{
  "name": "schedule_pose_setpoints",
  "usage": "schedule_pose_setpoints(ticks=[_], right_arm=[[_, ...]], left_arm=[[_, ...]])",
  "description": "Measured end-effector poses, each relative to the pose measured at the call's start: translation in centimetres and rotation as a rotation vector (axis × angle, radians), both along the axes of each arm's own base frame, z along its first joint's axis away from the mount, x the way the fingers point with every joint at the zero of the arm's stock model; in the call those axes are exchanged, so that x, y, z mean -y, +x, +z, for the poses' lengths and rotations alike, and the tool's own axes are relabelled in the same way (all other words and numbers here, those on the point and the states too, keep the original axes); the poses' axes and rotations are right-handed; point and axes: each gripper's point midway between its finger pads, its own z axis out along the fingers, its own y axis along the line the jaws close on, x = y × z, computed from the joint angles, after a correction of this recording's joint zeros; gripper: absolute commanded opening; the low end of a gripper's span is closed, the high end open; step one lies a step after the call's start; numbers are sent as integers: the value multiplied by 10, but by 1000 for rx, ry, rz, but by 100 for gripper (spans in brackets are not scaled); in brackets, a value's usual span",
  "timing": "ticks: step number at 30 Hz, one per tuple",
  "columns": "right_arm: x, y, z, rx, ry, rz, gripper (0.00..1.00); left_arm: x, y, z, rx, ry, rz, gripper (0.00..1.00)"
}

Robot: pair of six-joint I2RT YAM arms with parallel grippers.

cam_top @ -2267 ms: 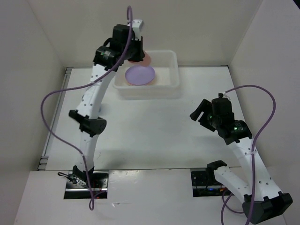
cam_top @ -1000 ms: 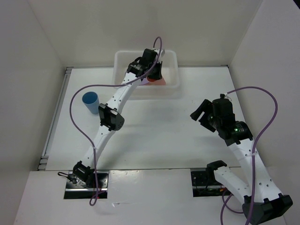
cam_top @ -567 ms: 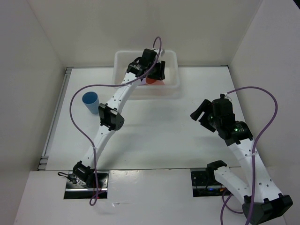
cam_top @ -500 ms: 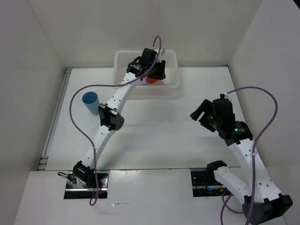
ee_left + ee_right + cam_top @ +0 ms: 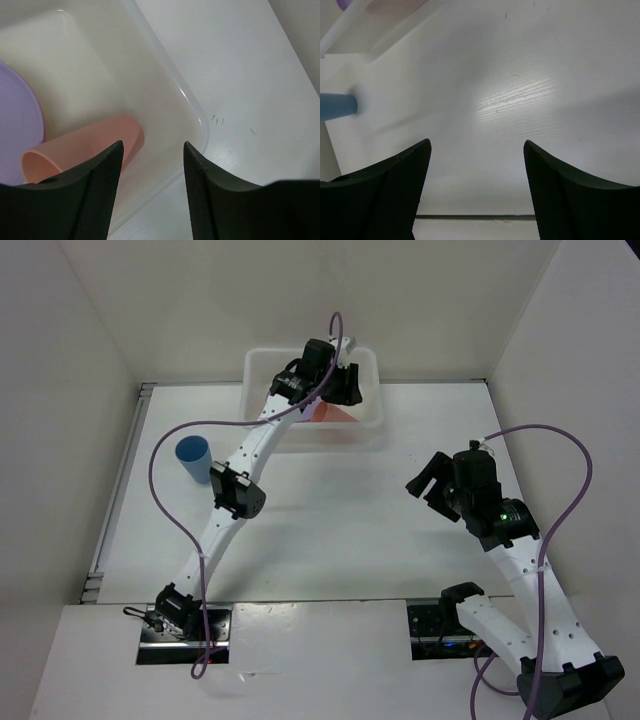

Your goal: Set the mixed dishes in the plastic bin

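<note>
The plastic bin point(image 5: 368, 362) stands at the back of the table. Inside it a purple plate point(image 5: 15, 125) lies flat, and beside the plate a red cup point(image 5: 85, 147) lies on its side, also visible from above as the red cup point(image 5: 332, 413). My left gripper point(image 5: 340, 390) hovers open over the bin's right half, its jaws apart and empty, just above the cup in the left wrist view point(image 5: 152, 145). A blue cup point(image 5: 192, 455) stands upright on the table to the left of the bin. My right gripper point(image 5: 422, 485) is open and empty above the table's right side.
The right wrist view shows bare white tabletop below the right gripper point(image 5: 476, 145), with the blue cup point(image 5: 335, 106) at the far left and the bin's corner point(image 5: 375, 25) at top left. White walls enclose the table on three sides.
The left gripper opened and let go of the red cup, which now lies on its side in the bin. The left gripper has moved down. The right arm has not moved.
</note>
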Motion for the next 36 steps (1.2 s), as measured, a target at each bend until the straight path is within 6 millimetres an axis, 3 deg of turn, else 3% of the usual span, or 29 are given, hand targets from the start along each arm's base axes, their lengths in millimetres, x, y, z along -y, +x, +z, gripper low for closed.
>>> schedule_pose_setpoints(ticks=[6, 9, 13, 16, 18, 20, 23, 25, 27, 29, 33, 36], right_arm=[[0, 0, 0, 0, 0, 0, 81], [0, 0, 0, 0, 0, 0, 81], [0, 0, 0, 0, 0, 1, 81], [0, 0, -1, -2, -3, 5, 81], [-1, 0, -1, -2, -3, 11, 81], [-2, 0, -1, -3, -5, 20, 81], [-4, -1, -1, -1, -5, 39, 81], [-6, -1, 0, 2, -4, 56, 81], [-8, -2, 0, 1, -2, 75, 81], [-10, -3, 0, 2, -1, 94, 81], [-15, -4, 0, 7, 4, 133, 81], [-18, -5, 0, 7, 7, 159, 81]], left_arm=[[-5, 0, 21, 40, -4, 21, 65], [-20, -5, 39, 49, 24, 68, 66], [-71, -20, 93, 86, 88, 185, 66], [-120, -47, 159, 157, 110, 296, 66], [-157, -76, 205, 208, 128, 367, 68], [-188, -111, 242, 252, 143, 433, 76], [-231, -155, 263, 262, 182, 521, 77], [-260, -168, 251, 228, 231, 580, 77], [-293, -176, 224, 156, 292, 644, 74], [-323, -174, 184, 71, 332, 699, 74], [-381, -184, 83, -186, 410, 780, 75], [-415, -197, 37, -325, 406, 838, 64]])
